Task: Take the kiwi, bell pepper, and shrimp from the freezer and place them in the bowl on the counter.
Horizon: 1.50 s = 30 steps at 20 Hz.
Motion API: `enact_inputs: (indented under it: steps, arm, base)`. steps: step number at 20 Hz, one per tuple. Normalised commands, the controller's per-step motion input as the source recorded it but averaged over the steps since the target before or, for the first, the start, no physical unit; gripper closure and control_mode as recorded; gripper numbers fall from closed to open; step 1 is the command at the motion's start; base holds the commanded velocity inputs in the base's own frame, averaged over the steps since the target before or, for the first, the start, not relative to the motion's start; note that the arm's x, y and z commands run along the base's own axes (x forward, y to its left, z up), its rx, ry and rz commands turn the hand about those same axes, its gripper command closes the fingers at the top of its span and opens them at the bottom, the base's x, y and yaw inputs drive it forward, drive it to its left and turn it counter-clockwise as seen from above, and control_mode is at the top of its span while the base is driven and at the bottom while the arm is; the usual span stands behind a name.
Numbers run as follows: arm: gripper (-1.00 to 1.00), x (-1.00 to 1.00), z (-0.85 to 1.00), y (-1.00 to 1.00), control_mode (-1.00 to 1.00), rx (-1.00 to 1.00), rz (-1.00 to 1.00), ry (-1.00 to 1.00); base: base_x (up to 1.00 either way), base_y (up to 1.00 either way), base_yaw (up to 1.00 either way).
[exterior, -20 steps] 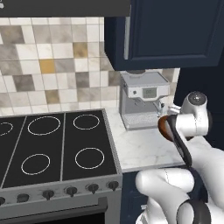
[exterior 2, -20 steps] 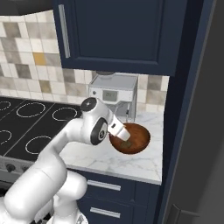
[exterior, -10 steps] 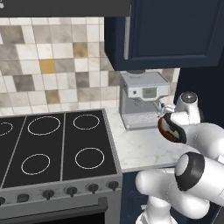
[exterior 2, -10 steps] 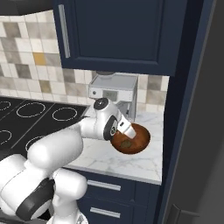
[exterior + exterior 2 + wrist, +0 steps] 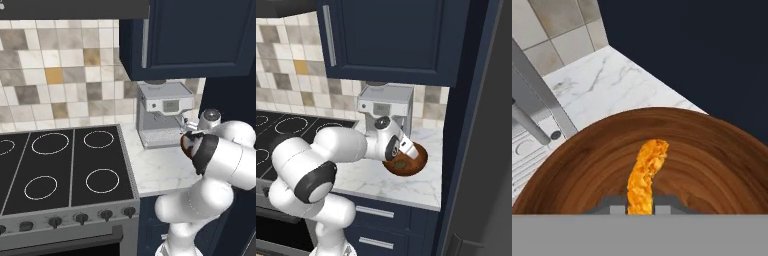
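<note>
One shrimp (image 5: 645, 179), a curved orange sliver, sits pinched between my two fingertips (image 5: 615, 208), which are drawn in almost all the way around its lower end. In the hand view it juts up from my gripper (image 5: 638, 209) over the inside of the bowl (image 5: 712, 165), whose reddish-brown wood grain rings spread out beneath it. I cannot tell from here whether the shrimp's tip touches the wood or hangs just above it.

From the right base view, my gripper (image 5: 402, 149) reaches down into the bowl (image 5: 418, 159) from its left side, and a small olive-brown lump, the kiwi (image 5: 401, 164), lies at the bottom of the bowl just beside my fingers. The bowl stands on the white marbled counter (image 5: 421, 187), near its right end, close to the tall dark panel that closes off the counter on that side. Behind the bowl, against the tiled wall, stands a grey coffee machine (image 5: 384, 109); its metal parts show at the left edge of the hand view too.

From the left base view my own arm hides most of the bowl (image 5: 186, 144); a bit of its brown rim shows beside my wrist, in front of the coffee machine (image 5: 163, 117). The black stovetop (image 5: 60, 167) lies to the left of the counter (image 5: 160, 172), well apart from the bowl.
</note>
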Motion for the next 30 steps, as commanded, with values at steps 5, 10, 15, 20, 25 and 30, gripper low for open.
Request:
enact_inputs:
  steps: [5,10,15,20,25,30]
  arm:
    - [-1.00,0.00,0.00,0.00,-1.00,0.00,0.00,0.00]
    - [-1.00,-0.30,0.29,-0.09,-1.00,0.00,-0.03,0.00]
    - [-1.00,-1.00,0.64,0.00,-1.00,0.05,-0.07,0.04]
    - [-1.00,-1.00,0.51,0.31,-1.00,0.03,0.00,0.25]
    - [-1.00,-1.00,0.45,0.32,-1.00,0.06,0.00,0.36]
    - [-1.00,-1.00,0.08,0.53,-1.00,0.03,0.00,0.21]
  base:
    - [0.00,0.00,0.00]
    - [0.00,0.00,0.00]
    - [0.00,0.00,0.00]
    - [0.00,0.00,0.00]
    - [0.00,0.00,0.00]
    - [0.00,0.00,0.00]
